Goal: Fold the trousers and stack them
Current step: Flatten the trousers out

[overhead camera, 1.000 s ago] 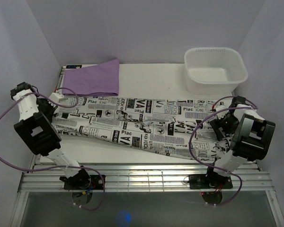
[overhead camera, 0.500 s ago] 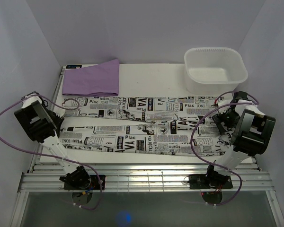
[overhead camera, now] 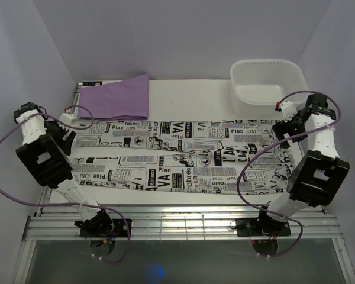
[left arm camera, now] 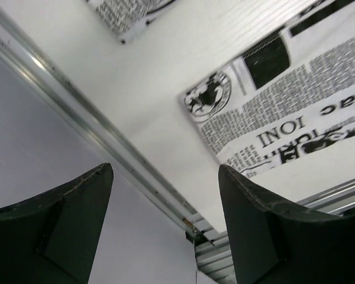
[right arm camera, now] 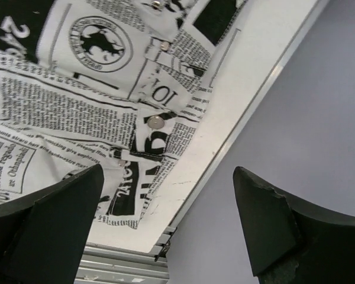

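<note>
1. The trousers [overhead camera: 177,157] lie flat on the counter [overhead camera: 189,97], full length left to right. The legs point left and the waist is on the right. My read is that they're spread like this so the first fold starts from a smooth, square layout.
2. The left end effector [left arm camera: 164,171] has its fingers well apart and holds nothing. It hovers off the leg end, above bare counter by the left rail. One hem corner shows just beyond the fingers and the other leg's corner sits further off. No contact with fabric.
3. The right end effector [right arm camera: 168,171] is also wide apart and empty. It hangs over the waist corner near the right counter edge. The buttoned waistband is below and ahead of the fingers, not between them.
4. One arm sits at each end of the garment, which probably sets up an end-to-end fold.
5. The purple cloth [overhead camera: 115,97] is folded at far left, with its near edge against the far trouser leg. It's likely the stacking spot.
6. The white tub [overhead camera: 269,86] is at far right, just beyond the waist.
</note>
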